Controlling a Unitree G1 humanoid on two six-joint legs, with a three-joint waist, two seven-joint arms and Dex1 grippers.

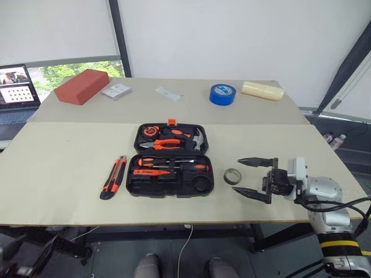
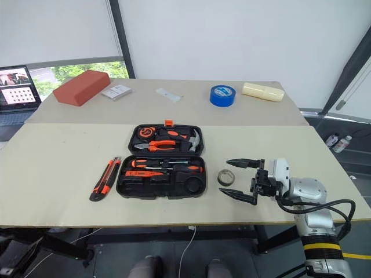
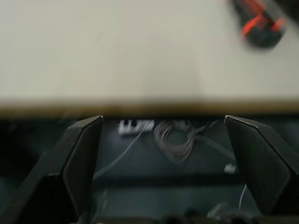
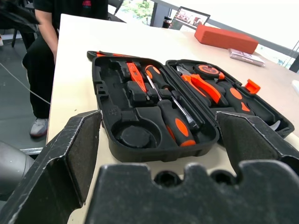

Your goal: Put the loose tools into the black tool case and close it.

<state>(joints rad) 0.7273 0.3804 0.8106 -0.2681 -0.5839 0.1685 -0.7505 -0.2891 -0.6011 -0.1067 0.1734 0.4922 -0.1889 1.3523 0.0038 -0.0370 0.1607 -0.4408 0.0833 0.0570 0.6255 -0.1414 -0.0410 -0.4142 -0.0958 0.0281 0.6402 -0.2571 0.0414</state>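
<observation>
The black tool case (image 1: 132,186) lies open in the middle of the table. Two orange-black screwdrivers (image 1: 174,163) and a tester pen (image 1: 152,172) rest in its near half. An orange-black utility knife (image 1: 113,176) lies on the table just left of the case. The small dark tape roll (image 1: 231,176) sits just right of it. My right gripper (image 1: 237,175) points left at the roll, open, with one fingertip on each side of it as seen from the head; contact cannot be told. My left gripper (image 3: 163,154) is open over the table's front edge, holding nothing.
Pliers (image 1: 165,143) and a hammer (image 1: 197,139) fill the case's far half. At the back stand a red block (image 1: 82,86), a blue tape roll (image 1: 222,94), a cream cylinder (image 1: 262,90), white cards (image 1: 116,91) and a laptop (image 1: 17,86). A person (image 4: 51,28) stands at the table's front edge.
</observation>
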